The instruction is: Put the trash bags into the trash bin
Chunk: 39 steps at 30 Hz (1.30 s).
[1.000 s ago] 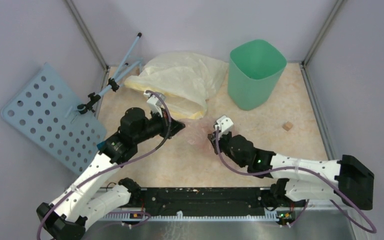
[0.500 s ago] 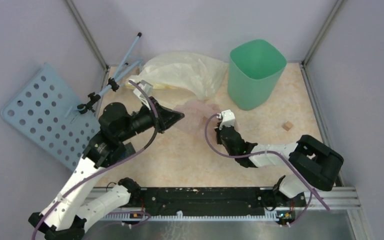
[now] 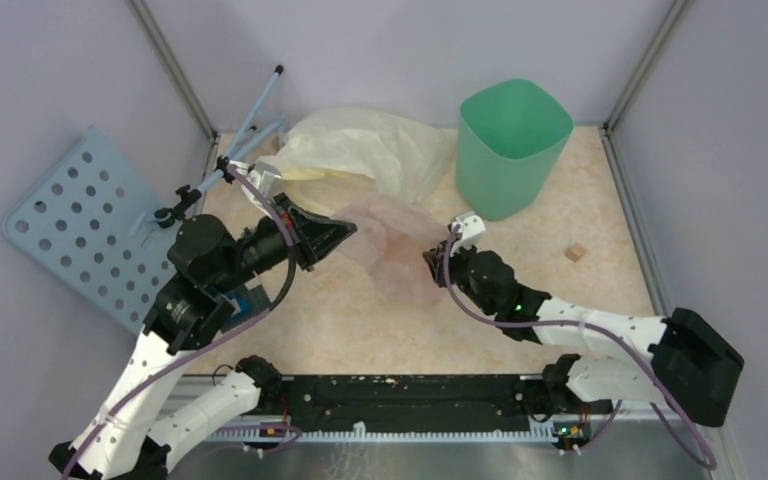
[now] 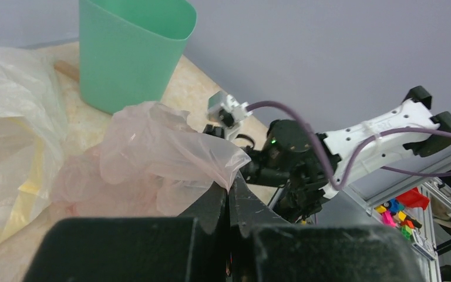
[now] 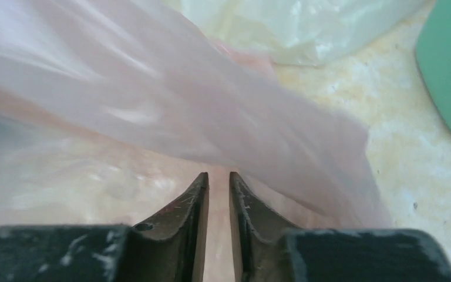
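One pink trash bag (image 3: 390,245) is pinched by the left gripper (image 3: 346,232).

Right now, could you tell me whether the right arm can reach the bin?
Probably yes: the bin stands just beyond the right gripper, nothing between them; the pink bag lies to the gripper's left.

Robotics lab test cell. Plain walls (image 3: 400,40) on metal posts (image 3: 170,65) enclose a stone-patterned tabletop (image 3: 600,200), with a left arm (image 3: 150,365) and a right arm (image 3: 600,328) bolted to a rail (image 3: 410,390) at its near edge. A perforated panel (image 3: 80,240) leans against the left wall.
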Each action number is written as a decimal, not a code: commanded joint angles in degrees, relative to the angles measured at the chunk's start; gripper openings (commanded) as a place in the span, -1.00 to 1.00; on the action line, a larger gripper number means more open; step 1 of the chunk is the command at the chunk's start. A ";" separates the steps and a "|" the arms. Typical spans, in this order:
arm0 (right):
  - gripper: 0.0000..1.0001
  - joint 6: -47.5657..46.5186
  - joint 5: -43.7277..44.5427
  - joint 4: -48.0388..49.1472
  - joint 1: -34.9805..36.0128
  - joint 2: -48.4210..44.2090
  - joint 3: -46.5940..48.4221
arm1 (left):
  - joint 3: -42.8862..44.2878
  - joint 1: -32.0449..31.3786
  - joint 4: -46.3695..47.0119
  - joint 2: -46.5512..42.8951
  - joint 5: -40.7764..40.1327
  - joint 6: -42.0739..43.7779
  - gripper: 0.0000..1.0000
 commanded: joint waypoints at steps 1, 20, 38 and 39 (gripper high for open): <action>-0.46 -1.40 -7.99 -7.12 0.28 -6.67 2.55 | -2.72 0.21 0.13 0.46 -0.60 0.96 -1.00; 0.21 9.27 3.53 -38.64 -0.25 -24.08 1.66 | -9.32 0.22 -1.00 -0.71 -6.10 2.91 -1.00; -0.10 9.57 -1.48 -28.07 -0.35 -27.75 -9.80 | -9.78 0.25 -15.29 -4.47 -32.84 6.63 -1.00; -0.10 9.35 -3.08 -26.94 -0.36 -26.69 -9.93 | -10.46 0.29 -15.24 -4.70 -33.25 6.33 -1.00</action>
